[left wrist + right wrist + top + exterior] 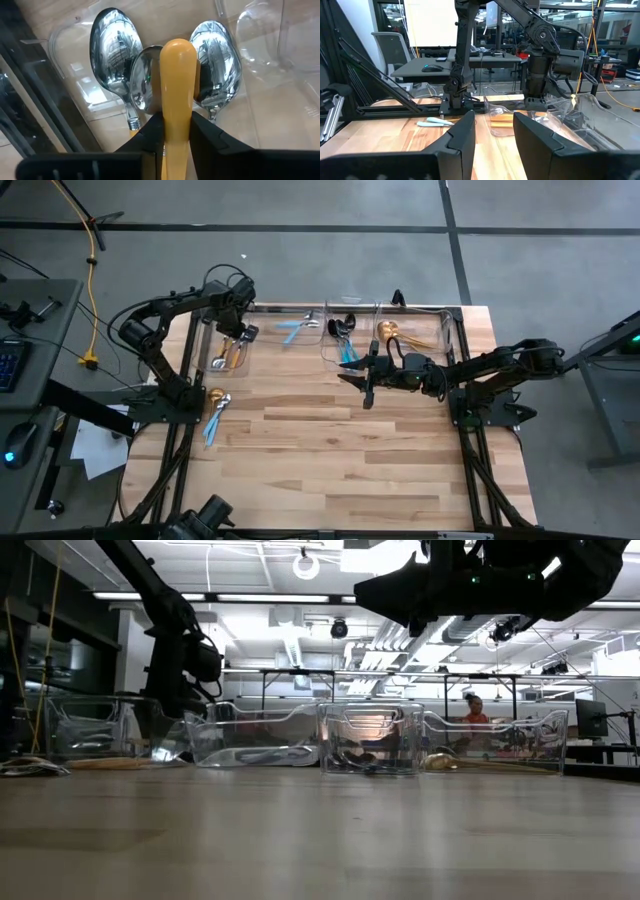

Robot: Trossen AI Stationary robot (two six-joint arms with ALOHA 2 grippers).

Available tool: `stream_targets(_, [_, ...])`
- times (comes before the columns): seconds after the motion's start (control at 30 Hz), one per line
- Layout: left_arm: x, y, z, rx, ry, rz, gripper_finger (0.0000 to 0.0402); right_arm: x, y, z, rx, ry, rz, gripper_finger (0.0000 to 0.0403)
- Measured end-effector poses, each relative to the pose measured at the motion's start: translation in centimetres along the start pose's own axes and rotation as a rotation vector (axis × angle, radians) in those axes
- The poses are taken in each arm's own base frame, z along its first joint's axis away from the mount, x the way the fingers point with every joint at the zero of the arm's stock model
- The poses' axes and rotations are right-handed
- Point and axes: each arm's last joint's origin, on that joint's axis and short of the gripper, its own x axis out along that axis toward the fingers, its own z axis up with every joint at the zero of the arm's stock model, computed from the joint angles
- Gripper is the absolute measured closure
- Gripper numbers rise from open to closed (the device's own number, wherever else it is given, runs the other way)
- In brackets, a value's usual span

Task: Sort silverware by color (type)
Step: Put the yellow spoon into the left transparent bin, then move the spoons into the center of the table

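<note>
Orange-handled spoon (177,100) pinched, left hand (177,132) over bin (205,340)

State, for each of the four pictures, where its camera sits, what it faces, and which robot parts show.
High: overhead, facing down on wooden table, both arms.
Low: table height, facing clear plastic bins.
Left wrist: left gripper gripping orange-handled spoon over silver spoon bowls.
Right wrist: right gripper, open, facing left arm.
Shared: bins, high and low.
</note>
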Motion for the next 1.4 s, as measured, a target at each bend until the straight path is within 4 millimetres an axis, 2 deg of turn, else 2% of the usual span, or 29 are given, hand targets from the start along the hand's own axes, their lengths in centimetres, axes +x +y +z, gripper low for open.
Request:
stream_targets(0.23, [0.0,0.0,0.0,0.000,0.001,0.000,0.0314,0.0,0.0,0.0,0.000,0.000,0.000,0.0284])
stream_targets(0.83, [-3.2,0.7,-1.0,-0.006,-0.104,-0.038,0.0312,0.0,0.0,0.0,0.000,0.000,0.000,0.0284])
stream_targets(1.0, [-7.4,1.0,-1.0,0.002,-0.248,-0.122,0.0310,0.0,-0.1,0.0,-0.001,0.000,-0.004,0.0284])
stream_targets(1.13, [-11.9,0.8,-2.0,0.025,-0.518,-0.237,0.0312,0.0,-0.3,0.0,-0.001,0.001,-0.012,0.0284])
stream_targets(1.3, [-16.4,-0.5,-5.4,0.207,-0.878,-0.455,0.0316,0.0,-0.3,-0.1,0.000,0.006,-0.013,0.0284])
stream_targets(1.4, [-17.3,-1.9,-8.2,0.334,-1.044,-0.622,0.0316,0.0,-0.3,-0.1,-0.001,0.006,-0.012,0.0284])
